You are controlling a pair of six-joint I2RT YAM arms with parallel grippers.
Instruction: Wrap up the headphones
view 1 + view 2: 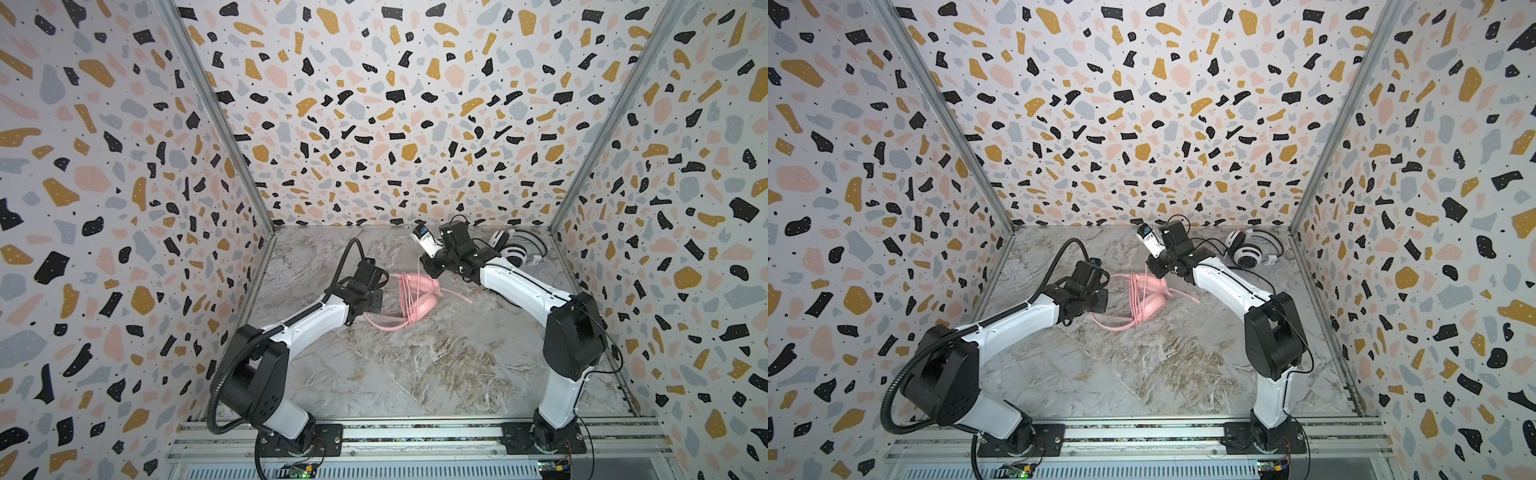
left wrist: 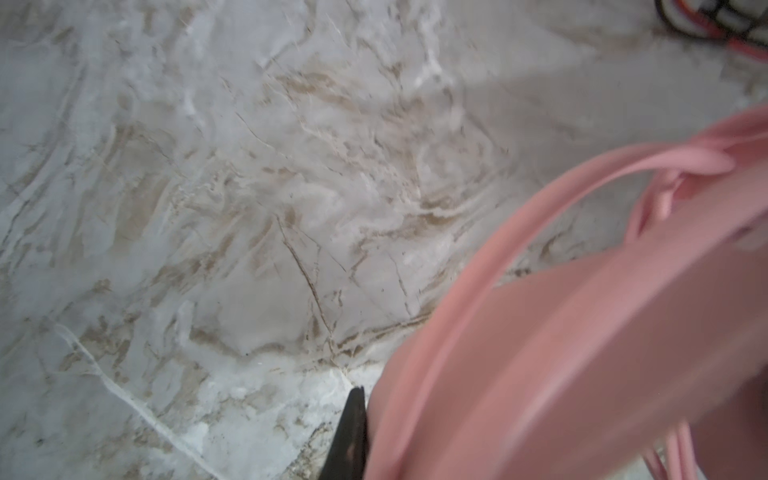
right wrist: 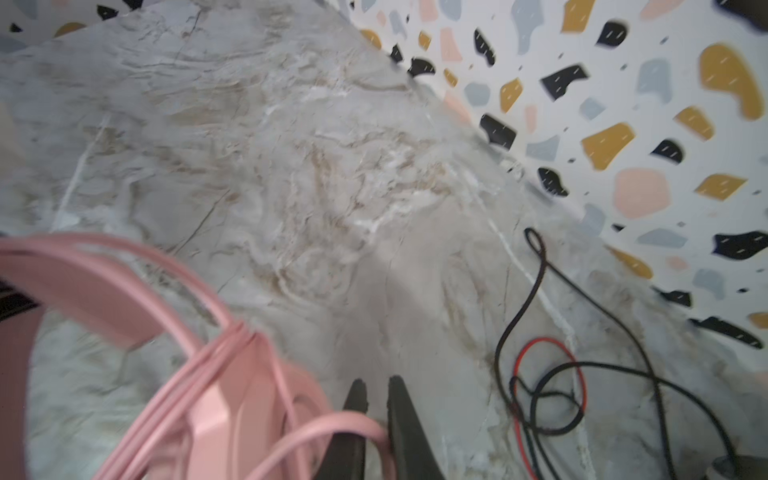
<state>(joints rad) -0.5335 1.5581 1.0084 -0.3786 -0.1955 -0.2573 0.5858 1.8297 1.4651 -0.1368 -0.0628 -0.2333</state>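
Observation:
The pink headphones (image 1: 417, 291) (image 1: 1148, 291) lie mid-table with their pink cord looped several times around the band. My left gripper (image 1: 383, 287) (image 1: 1106, 291) is shut on the pink headband (image 2: 582, 353). Only one black finger (image 2: 352, 432) shows, pressed against the band. My right gripper (image 1: 429, 267) (image 1: 1153, 268) hovers at the far side of the earcups. Its jaws (image 3: 377, 384) stand a narrow gap apart, and a loop of pink cord (image 3: 332, 424) threads between them. The white-and-black headphones (image 1: 513, 249) (image 1: 1246, 251) rest at the back right, their thin black and red cords (image 3: 540, 395) loose on the table.
Patterned walls close in the marble table (image 1: 415, 374) on three sides. A metal rail (image 1: 415, 432) carrying both arm bases runs along the front. A loose length of pink cord (image 1: 386, 326) trails off to the right of the earcups.

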